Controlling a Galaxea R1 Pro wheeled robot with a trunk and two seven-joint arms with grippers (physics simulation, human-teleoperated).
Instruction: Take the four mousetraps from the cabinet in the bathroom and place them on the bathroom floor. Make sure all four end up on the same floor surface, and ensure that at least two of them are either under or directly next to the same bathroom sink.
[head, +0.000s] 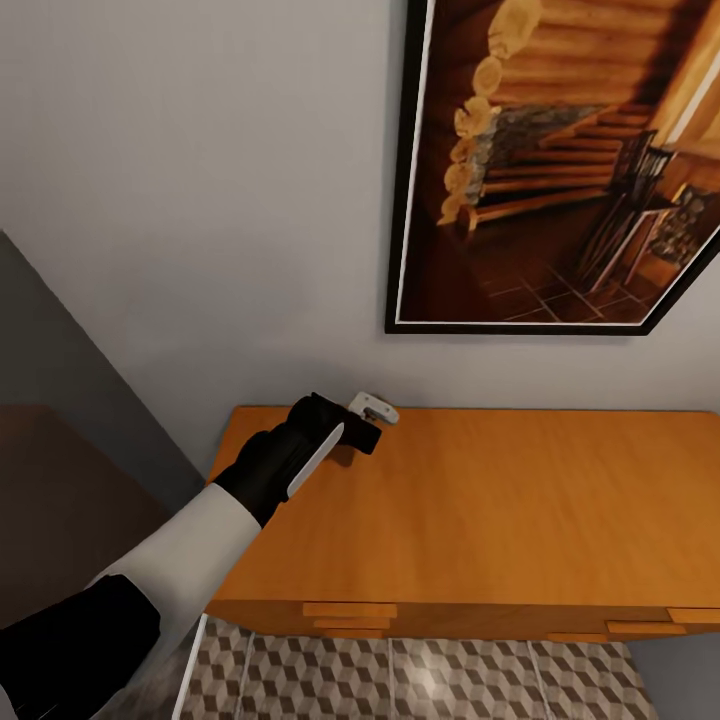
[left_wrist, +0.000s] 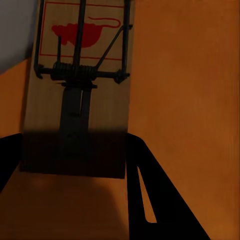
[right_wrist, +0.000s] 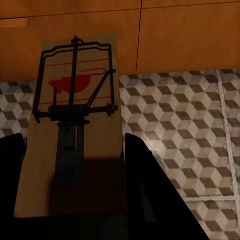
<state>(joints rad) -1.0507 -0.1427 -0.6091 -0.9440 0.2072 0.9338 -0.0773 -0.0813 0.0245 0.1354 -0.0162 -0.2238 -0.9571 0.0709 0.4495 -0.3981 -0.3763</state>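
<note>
Each gripper (left_wrist: 75, 165) (right_wrist: 75, 175) is clamped on a mousetrap (left_wrist: 75, 100) (right_wrist: 75, 130), the left one over the orange cabinet top.

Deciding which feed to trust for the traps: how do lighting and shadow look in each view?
Head view: evenly lit, soft, with a bright glare spot on the bathroom floor. Left wrist view: dim, near end of the mousetrap in the left gripper is shadowed. Right wrist view: brighter, its mousetrap darkens toward the right gripper.
</note>
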